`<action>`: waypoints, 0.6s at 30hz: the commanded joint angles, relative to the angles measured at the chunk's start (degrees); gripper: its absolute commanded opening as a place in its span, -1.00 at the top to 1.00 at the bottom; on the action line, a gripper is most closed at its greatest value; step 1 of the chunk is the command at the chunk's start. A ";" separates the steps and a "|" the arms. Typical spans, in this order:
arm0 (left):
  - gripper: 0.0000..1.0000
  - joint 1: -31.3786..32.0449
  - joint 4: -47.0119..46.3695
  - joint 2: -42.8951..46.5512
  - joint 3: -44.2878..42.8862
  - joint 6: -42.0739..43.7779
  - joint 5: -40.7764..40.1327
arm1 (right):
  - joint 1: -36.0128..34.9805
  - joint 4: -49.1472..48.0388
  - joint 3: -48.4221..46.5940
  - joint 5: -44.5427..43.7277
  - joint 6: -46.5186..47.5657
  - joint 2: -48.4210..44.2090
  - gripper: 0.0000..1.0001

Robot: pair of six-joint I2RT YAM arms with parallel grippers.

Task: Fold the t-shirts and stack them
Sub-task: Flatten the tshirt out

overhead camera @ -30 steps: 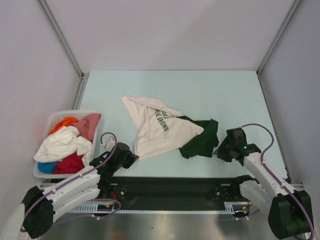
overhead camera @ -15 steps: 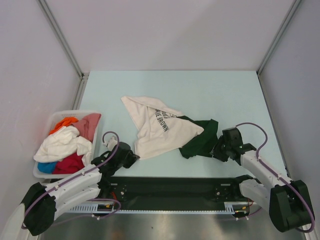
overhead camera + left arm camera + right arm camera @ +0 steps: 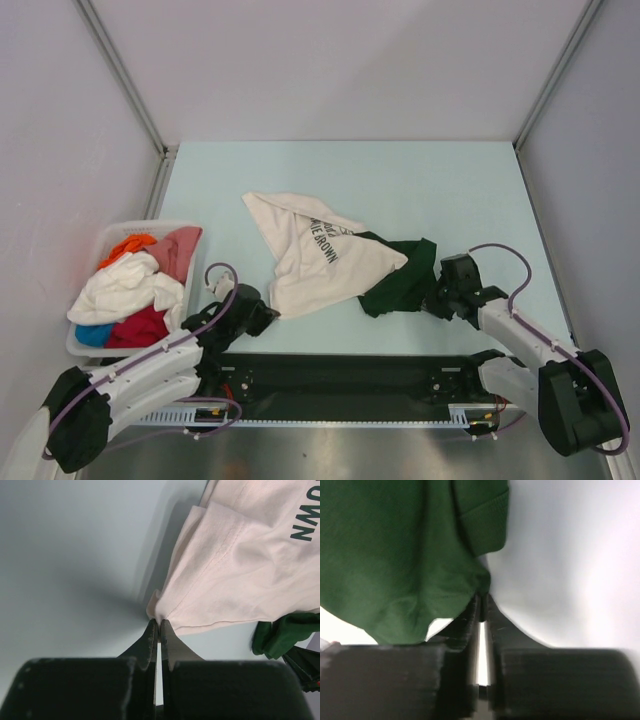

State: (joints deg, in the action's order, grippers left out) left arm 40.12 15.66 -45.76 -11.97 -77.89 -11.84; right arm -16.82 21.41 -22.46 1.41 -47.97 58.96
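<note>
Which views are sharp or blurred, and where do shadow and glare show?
Top external: even light, sharp; the cream t-shirt casts hardly any shadow. Left wrist: cloth crisp, left gripper blurred, grey shadow on the table. Right wrist: green sleeve soft, table glaring white.

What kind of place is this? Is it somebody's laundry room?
Probably a robot lab booth, not a home. A left arm and a right arm are bolted by a pale blue table, white walls with metal posts enclose it, and a basket holds t-shirts.
</note>
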 commanded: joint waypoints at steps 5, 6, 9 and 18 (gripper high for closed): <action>0.99 0.31 0.51 1.46 -3.23 4.66 -0.64 | -0.14 2.32 0.32 -4.92 0.77 -1.82 1.00; 0.99 0.22 1.82 1.98 -4.02 5.72 -0.91 | 0.20 3.71 -0.47 -5.01 1.03 -3.05 1.00; 1.00 0.22 6.55 3.74 -9.11 10.11 -3.53 | 0.73 6.35 -4.60 -6.24 2.35 -9.99 1.00; 0.99 0.31 10.00 4.54 -33.09 34.07 -12.16 | 5.92 11.20 -36.02 -11.43 12.88 -14.32 1.00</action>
State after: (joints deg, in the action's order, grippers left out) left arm 40.12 25.89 -40.64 -36.73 -57.17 -19.42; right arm -12.03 32.58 -47.59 -6.35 -40.86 44.58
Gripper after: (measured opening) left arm 0.015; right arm 0.012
